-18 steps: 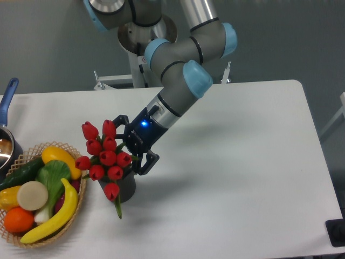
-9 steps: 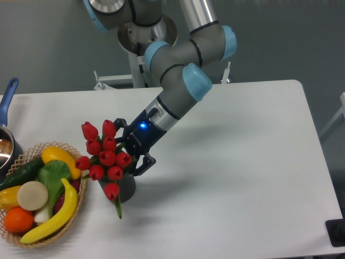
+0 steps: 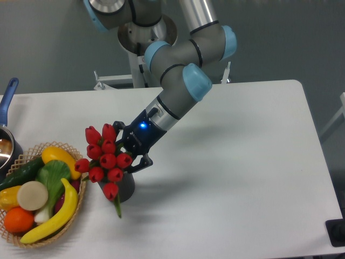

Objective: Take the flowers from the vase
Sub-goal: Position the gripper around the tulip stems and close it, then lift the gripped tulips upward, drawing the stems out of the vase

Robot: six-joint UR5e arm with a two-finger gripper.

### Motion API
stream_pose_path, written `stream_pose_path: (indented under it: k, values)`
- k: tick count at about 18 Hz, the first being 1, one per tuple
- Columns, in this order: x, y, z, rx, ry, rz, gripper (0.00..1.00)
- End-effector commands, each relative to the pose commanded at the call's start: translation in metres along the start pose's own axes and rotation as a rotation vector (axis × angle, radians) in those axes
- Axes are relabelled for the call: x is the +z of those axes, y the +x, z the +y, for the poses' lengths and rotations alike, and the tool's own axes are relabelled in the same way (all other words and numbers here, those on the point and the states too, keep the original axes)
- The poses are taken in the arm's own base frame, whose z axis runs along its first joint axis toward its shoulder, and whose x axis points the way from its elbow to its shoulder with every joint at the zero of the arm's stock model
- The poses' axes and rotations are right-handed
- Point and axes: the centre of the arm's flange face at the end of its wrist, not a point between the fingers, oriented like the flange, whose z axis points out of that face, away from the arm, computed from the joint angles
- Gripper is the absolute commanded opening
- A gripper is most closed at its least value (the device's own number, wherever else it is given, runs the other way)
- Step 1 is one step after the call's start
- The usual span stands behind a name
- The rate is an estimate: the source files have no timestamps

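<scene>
Since the earlier frames, your gripper (image 3: 131,148) has moved in toward the bunch, and the flowers (image 3: 105,157) have dipped slightly with their upper buds drawn closer together. The gripper's lower finger now reaches in beside the buds just above the vase (image 3: 124,186), where before it stood a little clear of them.

Note the current state: the gripper's two dark fingers bracket the right side of the flowers, one above and one below, with the stems hidden behind the buds. You cannot tell from this view whether the fingers have closed on the stems or only flank them. A blue light shows on the wrist.

The flowers remain seated in the vase, leaning left toward the basket (image 3: 70,224). One bud and a green leaf hang down over the front of the vase. The vase stands upright on the white desk (image 3: 232,178), just beside the basket's right rim. The basket holds fruit and vegetables. A blue-handled pot (image 3: 6,137) sits at the left edge of the frame.
</scene>
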Motion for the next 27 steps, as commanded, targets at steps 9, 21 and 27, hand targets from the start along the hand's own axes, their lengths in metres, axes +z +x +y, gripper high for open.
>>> stream_pose_path:
  k: [9,21,27]
  values:
    - [-0.007,0.001,-0.007,0.0,0.028,-0.005,0.44]
    - [-0.035,0.011,-0.041,-0.003,0.048,-0.051,0.44]
    - [-0.054,0.018,-0.064,-0.039,0.063,-0.083,0.44]
